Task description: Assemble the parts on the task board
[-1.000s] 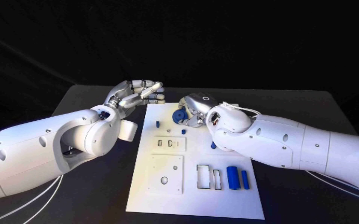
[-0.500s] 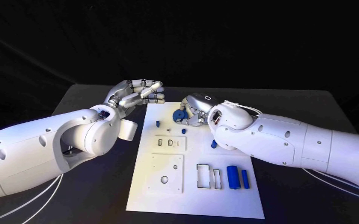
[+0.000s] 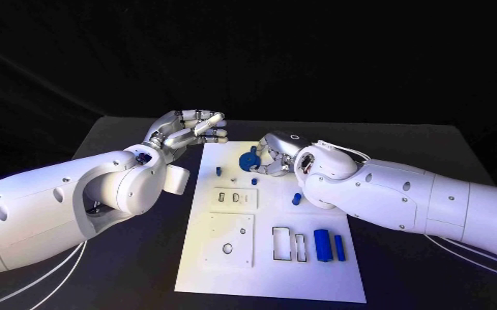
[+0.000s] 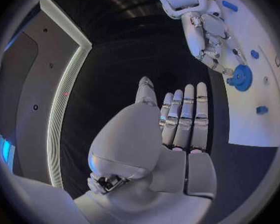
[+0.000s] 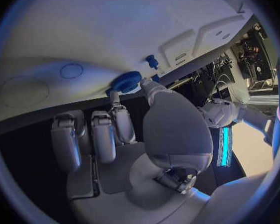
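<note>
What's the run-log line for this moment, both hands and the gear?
right hand: letting go of blue gear on task board | left hand: holds nothing, fingers apart, off the board's far-left corner | gear: resting on the board

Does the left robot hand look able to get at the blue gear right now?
Probably not cleanly: the right robot hand is drawing off the blue gear, still close beside it, while the left robot hand hovers beside the task board.

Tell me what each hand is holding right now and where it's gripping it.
The right hand holds nothing, its fingers leaving the rim of the round blue toothed gear. The left hand holds nothing, fingers apart.
</note>
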